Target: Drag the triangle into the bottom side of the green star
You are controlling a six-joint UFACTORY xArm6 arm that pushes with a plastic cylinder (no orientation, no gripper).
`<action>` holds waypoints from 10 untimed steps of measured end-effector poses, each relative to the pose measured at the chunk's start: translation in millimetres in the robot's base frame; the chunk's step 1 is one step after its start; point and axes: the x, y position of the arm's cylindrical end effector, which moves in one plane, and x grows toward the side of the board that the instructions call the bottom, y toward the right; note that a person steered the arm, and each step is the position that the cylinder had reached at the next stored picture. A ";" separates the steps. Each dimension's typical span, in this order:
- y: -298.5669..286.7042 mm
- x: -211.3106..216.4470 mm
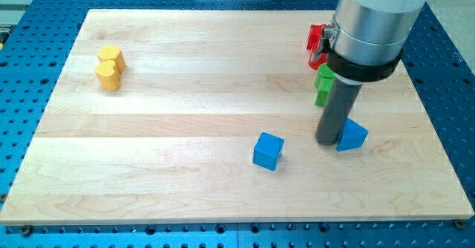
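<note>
1. My tip point(329, 141), the end effector here, is a plain rod with nothing to open or close. It rests on the wooden counter point(185, 92) and holds nothing.
2. The blue triangle point(352, 135) lies at the view's right, touching the tip's right side.
3. The green star point(323, 83) sits above them, largely hidden behind the arm, with a red block point(317, 37) just beyond it.
4. Risk: pushed from the left, the triangle would likely slide right, missing the star's bottom side.
5. Risk: an off-centre push could spin it away.
6. A blue cube point(268, 151) and yellow blocks point(110, 67) sit well apart.
</note>
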 end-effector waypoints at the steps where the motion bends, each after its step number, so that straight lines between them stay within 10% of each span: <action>1: 1.9 62.4; 3: 93.4 21.8; 10: 40.6 21.3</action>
